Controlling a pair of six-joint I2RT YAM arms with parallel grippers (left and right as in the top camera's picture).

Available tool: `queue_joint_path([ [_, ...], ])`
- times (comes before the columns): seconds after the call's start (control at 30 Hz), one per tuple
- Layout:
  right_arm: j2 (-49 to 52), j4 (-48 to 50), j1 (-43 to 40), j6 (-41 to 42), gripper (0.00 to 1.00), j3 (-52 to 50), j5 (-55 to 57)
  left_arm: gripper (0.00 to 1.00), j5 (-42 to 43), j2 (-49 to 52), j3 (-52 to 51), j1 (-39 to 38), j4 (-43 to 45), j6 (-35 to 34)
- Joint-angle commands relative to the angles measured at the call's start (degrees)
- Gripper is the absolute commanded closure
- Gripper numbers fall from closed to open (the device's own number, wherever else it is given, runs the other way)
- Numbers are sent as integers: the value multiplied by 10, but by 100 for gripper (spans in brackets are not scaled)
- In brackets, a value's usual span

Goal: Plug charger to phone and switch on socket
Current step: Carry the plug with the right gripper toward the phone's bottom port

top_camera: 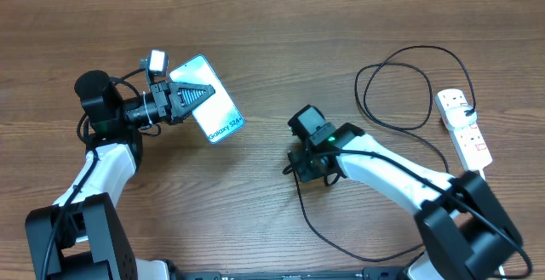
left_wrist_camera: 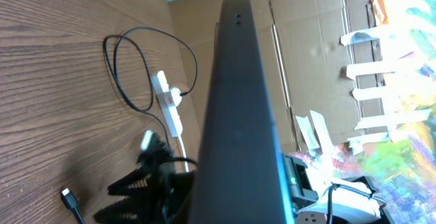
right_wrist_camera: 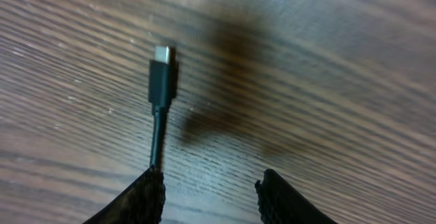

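**Charger plug flat on bench, phone held up at the other arm**

Charger (top_camera: 400,88): thin black lead, limp, very light. It lies in loose loops on the bench (top_camera: 272,33) beside the socket (top_camera: 464,125), then trails round to the right arm.
- Plug tip (right_wrist_camera: 161,74) rests on the wood just ahead of the right fingers (right_wrist_camera: 146,197).
- Those fingers stand apart and clamp nothing. The lead runs in close along the inner edge of one of them.

Handling (judged):
- The lead will flop and swing if taken far back, so it gives no control of the tip.
- Best hold is on the stiff black moulded body just behind the metal end, squeezed across its flat faces.
- It is a small, smooth part that could twist in the grip. The metal tongue should not be pinched.

Heading:
- In the right wrist view the plug's long axis runs straight away from the fingers, metal end farthest out.

Phone (top_camera: 223,114):
- Clamped in the left fingers (top_camera: 192,93) at the left of the bench and raised off the wood, lit screen towards the overhead camera.
- Rigid, slick glass, so a hard push from the plug could shift it.
- Long axis runs diagonally, far-left to near-right.
- I cannot tell which end carries the port.
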Motion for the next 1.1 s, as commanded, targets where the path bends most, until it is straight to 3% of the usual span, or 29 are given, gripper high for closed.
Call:
queue_joint_path([
  [0.0, 17, 15, 29, 4, 51, 27, 12, 96, 13, 0, 15, 0, 2, 24],
  [0.17, 57, 16, 41, 5, 52, 45, 20, 96, 14, 0, 15, 0, 2, 24],
  [0.23, 66, 7, 41, 3, 57, 59, 20, 96, 15, 0, 15, 0, 2, 23],
  [0.3, 73, 7, 42, -1, 66, 63, 20, 96, 14, 0, 15, 0, 2, 23],
  [0.4, 79, 6, 42, 0, 94, 63, 20, 96, 14, 0, 15, 0, 2, 23],
  [0.43, 80, 4, 42, 0, 96, 63, 20, 96, 14, 0, 15, 0, 2, 23],
  [0.6, 79, -14, 37, 1, 96, 79, 12, 96, 17, 0, 15, 0, -3, 23],
  [0.77, 46, -84, 31, -30, 96, 139, -85, 96, 13, 0, 15, 0, -5, 26],
  [1.07, -148, -177, 31, -40, 96, 165, -262, 96, 26, 0, 15, -8, -4, 29],
])
